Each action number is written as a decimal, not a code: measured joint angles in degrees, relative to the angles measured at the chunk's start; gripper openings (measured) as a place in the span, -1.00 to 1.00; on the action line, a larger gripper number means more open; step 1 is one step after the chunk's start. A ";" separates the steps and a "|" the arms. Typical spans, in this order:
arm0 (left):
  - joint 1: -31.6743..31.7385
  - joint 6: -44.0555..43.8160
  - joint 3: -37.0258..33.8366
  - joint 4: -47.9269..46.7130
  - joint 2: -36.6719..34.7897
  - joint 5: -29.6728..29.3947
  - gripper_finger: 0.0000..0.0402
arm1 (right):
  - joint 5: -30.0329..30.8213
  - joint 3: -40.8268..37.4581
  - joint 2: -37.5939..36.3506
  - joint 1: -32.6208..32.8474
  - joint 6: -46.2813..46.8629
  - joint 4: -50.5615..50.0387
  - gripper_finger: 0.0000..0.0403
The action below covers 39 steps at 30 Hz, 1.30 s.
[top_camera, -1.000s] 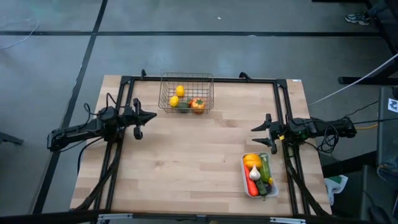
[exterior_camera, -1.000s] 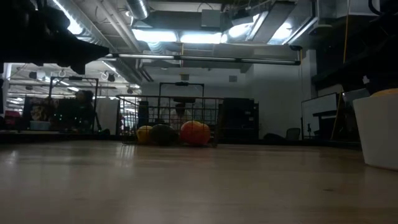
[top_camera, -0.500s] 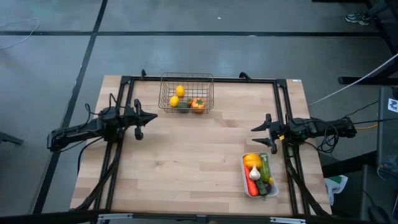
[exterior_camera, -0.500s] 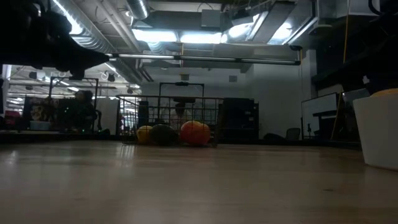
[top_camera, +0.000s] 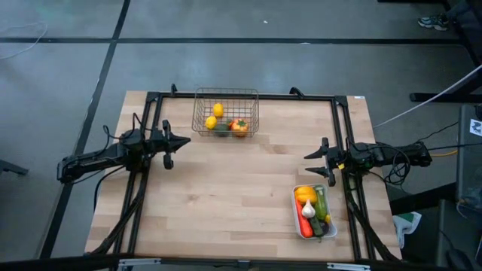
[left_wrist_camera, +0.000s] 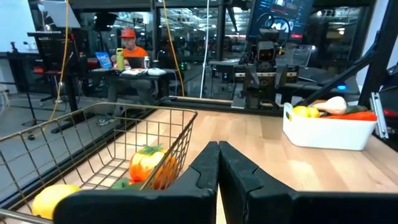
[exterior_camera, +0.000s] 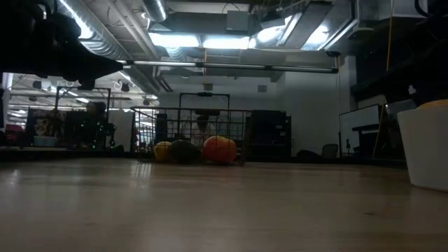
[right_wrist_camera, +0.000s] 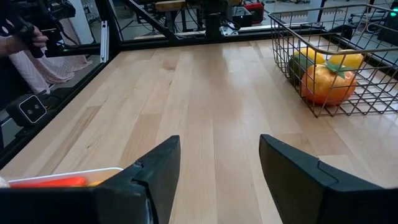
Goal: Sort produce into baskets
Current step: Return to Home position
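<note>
The wire mesh basket (top_camera: 226, 113) stands at the table's far edge with two yellow lemons (top_camera: 218, 110), an orange tomato (top_camera: 239, 126) and a green piece in it. The white tray (top_camera: 312, 212) at the near right holds a yellow pepper, a carrot, white garlic and cucumbers. My left gripper (top_camera: 186, 141) is shut and empty at the table's left side, left of the basket. My right gripper (top_camera: 307, 163) is open and empty at the right side, just beyond the tray. The basket also shows in the left wrist view (left_wrist_camera: 112, 155) and the right wrist view (right_wrist_camera: 323, 56).
A black frame (top_camera: 248, 95) runs along the table's far, left and right edges. Bare wood (top_camera: 233, 188) lies between the two grippers. A person sits at a desk in the room beyond the table (left_wrist_camera: 130, 53).
My left gripper has kept still.
</note>
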 joint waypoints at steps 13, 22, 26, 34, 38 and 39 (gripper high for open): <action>0.00 0.33 0.02 -0.06 0.00 -0.05 -0.99 | 0.00 0.01 0.00 0.00 0.00 0.00 0.08; 0.00 -0.24 0.02 -0.08 0.00 -0.05 -0.99 | 0.00 0.01 0.00 0.00 0.00 0.00 0.08; 0.00 -0.04 0.02 -0.08 0.00 -0.04 -0.99 | 0.00 0.01 0.00 -0.02 0.00 0.00 0.08; 0.00 -0.25 0.02 -0.08 -0.01 -0.05 -0.99 | 0.00 0.01 0.00 0.00 0.00 0.00 0.08; 0.00 -0.04 0.02 -0.08 0.00 -0.03 -0.99 | 0.00 0.01 0.00 -0.02 0.00 0.00 0.08; 0.00 -0.13 0.02 -0.08 -0.01 -0.03 -0.99 | 0.00 0.01 0.00 0.00 0.00 0.00 0.08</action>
